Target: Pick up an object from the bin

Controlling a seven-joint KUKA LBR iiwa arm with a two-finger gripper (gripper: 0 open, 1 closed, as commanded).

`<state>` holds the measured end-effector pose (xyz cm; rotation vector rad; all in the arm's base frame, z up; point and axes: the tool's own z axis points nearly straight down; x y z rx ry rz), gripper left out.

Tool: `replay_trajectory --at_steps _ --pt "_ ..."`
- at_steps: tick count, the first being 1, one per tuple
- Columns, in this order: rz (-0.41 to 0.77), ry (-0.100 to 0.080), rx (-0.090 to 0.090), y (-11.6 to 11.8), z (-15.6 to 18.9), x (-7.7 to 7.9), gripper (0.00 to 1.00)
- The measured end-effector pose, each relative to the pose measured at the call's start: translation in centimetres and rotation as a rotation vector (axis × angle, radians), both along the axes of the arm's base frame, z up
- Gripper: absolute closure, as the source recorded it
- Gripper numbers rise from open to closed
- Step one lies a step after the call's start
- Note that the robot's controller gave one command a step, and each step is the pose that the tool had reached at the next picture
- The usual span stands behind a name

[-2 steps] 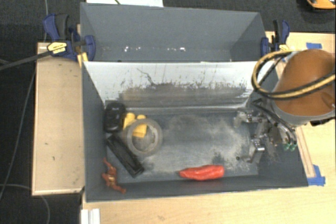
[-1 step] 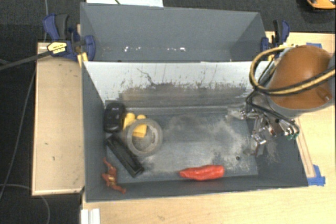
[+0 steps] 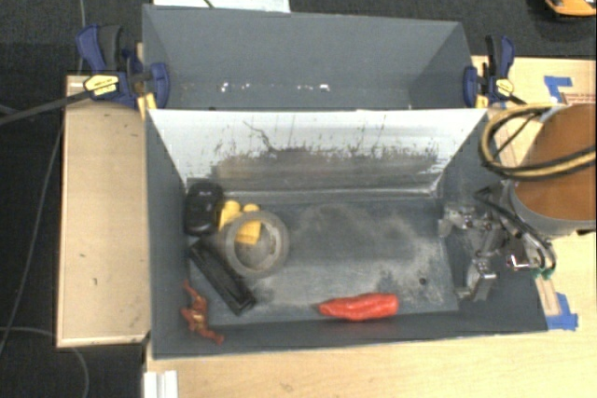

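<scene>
Red pepper-shaped thing (image 3: 359, 306) lies flat along the front wall of the bin (image 3: 364, 233), a little right of centre, alone on bare floor.

Front left corner: small orange-brown figure (image 3: 198, 312). Just beside it is a black bar (image 3: 222, 277), slanted. Its upper end meets a clear tape roll (image 3: 256, 247), which has a yellow thing (image 3: 244, 226) at its hole. A black mouse-like thing (image 3: 201, 208) sits just behind, touching the roll.

Hand (image 3: 474, 282) is low at the right end of the bin, near the right wall, over bare floor. It is well apart from the left cluster and nearer the red thing, but not over it. Cannot tell whether the hand is apart or together; nothing is seen in it.

Judgement: nothing is picked yet, so the step in hand is choosing and approaching.
- The red thing looks the best target, being isolated and nearest.
- Go in from above and close across its narrow width, not along its length.
- Keep clear of the front wall, which sits just beside it.
- It looks soft, so a grasp at mid-body should hold better than one at a tapered end.
- The left cluster is crowded, and a grasp there risks a nudge or catching two things at once.
</scene>
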<state>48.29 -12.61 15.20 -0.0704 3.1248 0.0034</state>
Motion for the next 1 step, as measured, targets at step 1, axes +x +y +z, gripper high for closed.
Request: replay_trajectory --at_steps 1 --pt "0.04 0.001 0.003 0.11 0.66 0.92 0.0"
